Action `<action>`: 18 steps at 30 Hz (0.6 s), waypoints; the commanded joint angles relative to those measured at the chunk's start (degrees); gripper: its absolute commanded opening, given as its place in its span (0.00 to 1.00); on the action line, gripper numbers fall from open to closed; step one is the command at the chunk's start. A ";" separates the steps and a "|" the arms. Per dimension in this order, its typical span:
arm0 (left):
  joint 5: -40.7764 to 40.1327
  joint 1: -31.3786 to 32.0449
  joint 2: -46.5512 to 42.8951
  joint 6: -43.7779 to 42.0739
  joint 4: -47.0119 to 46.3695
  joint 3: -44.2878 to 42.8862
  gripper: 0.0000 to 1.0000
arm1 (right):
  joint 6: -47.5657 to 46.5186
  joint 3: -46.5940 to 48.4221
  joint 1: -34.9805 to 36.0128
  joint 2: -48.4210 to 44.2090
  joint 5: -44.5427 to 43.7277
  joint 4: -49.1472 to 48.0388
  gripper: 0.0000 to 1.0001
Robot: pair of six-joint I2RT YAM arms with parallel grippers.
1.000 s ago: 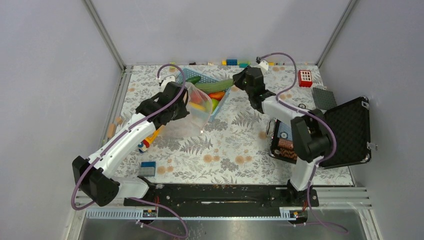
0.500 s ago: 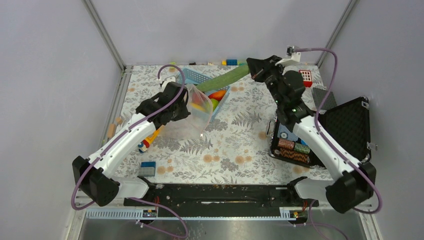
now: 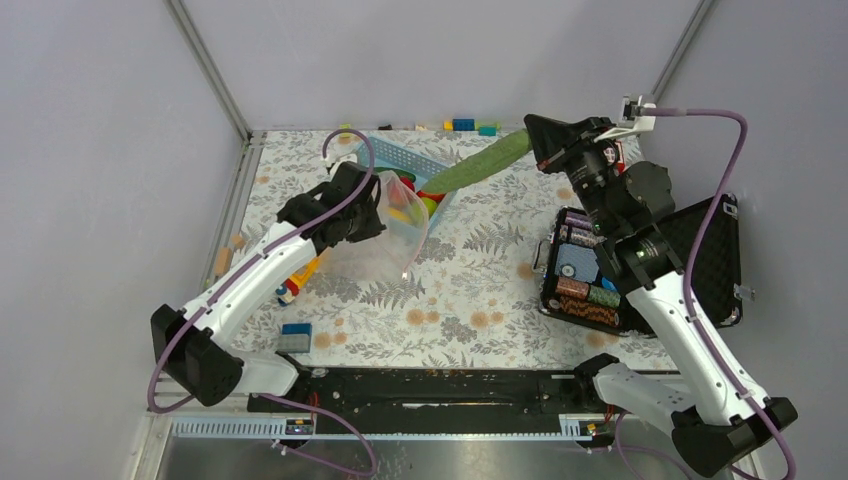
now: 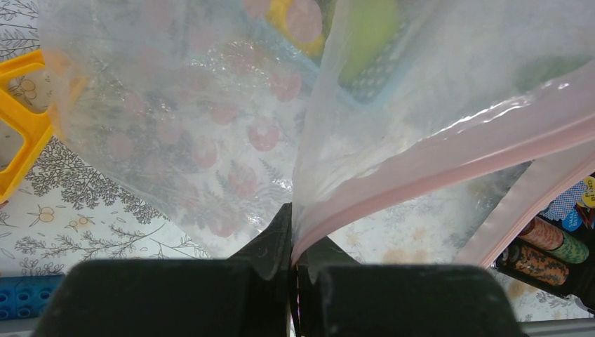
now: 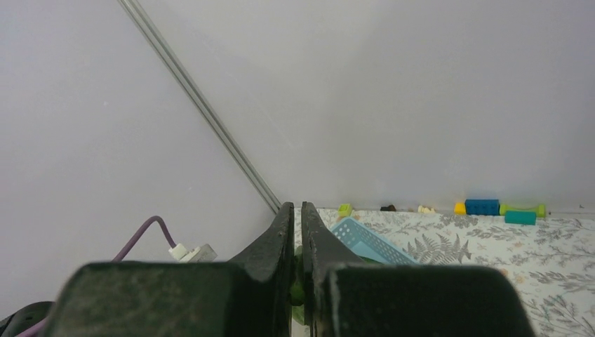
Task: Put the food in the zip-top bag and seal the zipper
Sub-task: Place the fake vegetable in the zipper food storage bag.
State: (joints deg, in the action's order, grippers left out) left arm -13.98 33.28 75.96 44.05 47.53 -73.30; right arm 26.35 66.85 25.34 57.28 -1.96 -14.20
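Within right end effector point(image 3: 535, 138), apparently, cucumber point(image 3: 478, 162) end

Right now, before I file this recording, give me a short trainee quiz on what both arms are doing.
1. True or false: nothing is holding the zip-top bag.
2. What do the right arm's fingers grip? A) a banana B) the long green vegetable C) nothing
3. Fill in: the left arm's fingers pinch the bag at its pale pink ____.
Key: 1 false, the left fingers hold it up with its mouth open; 2 B; 3 zipper.
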 commanded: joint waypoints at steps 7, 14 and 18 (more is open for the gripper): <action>1.71 -0.32 2.70 0.95 0.29 -3.91 0.00 | -4.17 6.78 0.35 -3.91 1.79 5.63 0.00; 2.34 -0.32 4.15 0.77 0.39 -4.72 0.00 | -4.03 6.63 0.44 -6.68 4.65 6.13 0.00; 2.74 -0.40 4.74 0.60 0.37 -4.93 0.00 | -1.75 7.24 0.45 -6.38 9.21 5.94 0.00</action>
State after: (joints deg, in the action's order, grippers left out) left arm -12.25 33.28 80.18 44.62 48.42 -75.42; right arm 22.98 71.00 25.45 51.11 2.07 -5.43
